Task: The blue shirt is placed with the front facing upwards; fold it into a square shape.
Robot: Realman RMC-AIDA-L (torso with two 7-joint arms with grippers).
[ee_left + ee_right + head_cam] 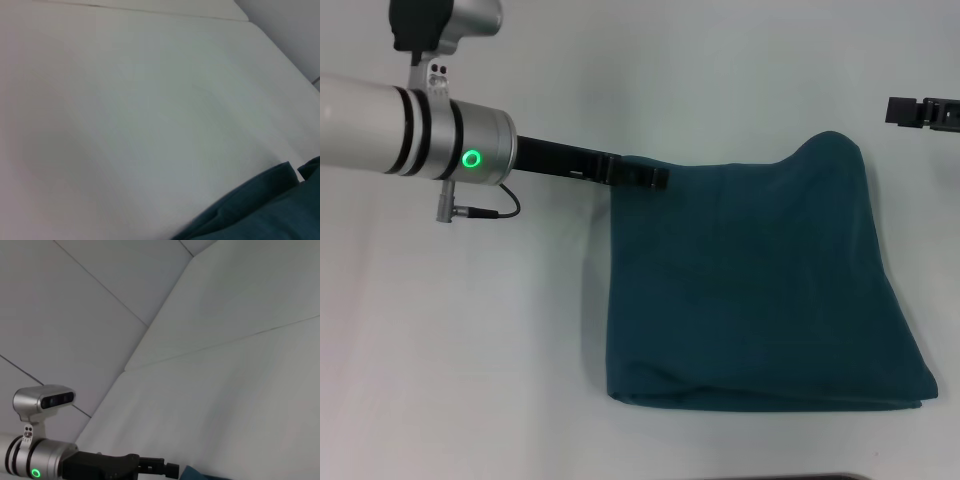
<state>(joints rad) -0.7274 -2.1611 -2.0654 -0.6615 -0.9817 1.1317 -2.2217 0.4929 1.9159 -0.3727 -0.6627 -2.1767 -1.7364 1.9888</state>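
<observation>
Head view shows the blue shirt (pixel 760 290) lying folded into a rough four-sided bundle on the white table (pixel 470 350), plain side up, no lettering visible. Its far right corner rises in a peak. The left gripper (pixel 655 178) reaches in from the left and sits at the shirt's far left corner, touching the cloth; whether its jaws pinch the fabric cannot be told. The right gripper (pixel 910 110) hangs at the right edge, apart from the shirt; its jaw state cannot be told either.
</observation>
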